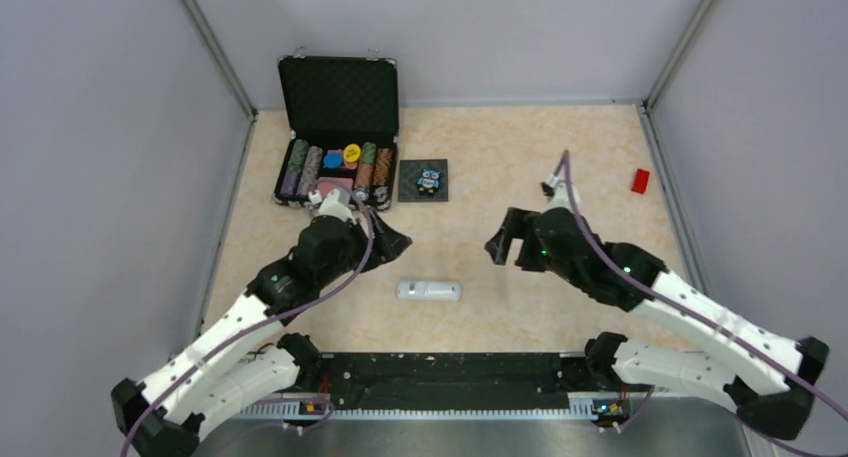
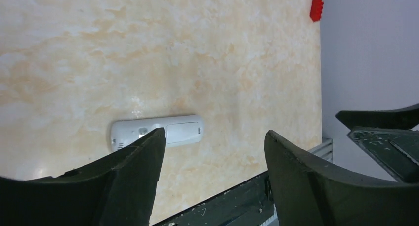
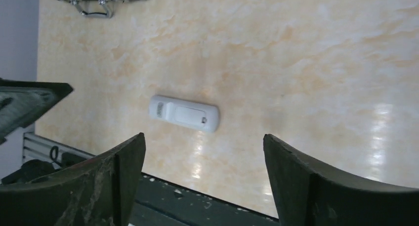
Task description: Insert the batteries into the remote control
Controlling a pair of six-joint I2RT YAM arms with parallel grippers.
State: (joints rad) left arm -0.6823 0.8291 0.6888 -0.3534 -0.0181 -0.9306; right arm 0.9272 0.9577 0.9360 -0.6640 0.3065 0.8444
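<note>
Left pincer (image 2: 215,135) and right pincer (image 3: 203,137) gape empty, remote control (image 1: 428,291) lying between, touching neither.

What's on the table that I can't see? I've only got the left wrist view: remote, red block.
Observer: An open black case of poker chips stands far left, beyond your left gripper.
Operator: Is the right gripper holding anything?
Observer: No, it's open and empty, hovering right of the remote.
Operator: Any batteries lying around?
Observer: None visible in any view; only an owl tile lies beside the case.
</note>
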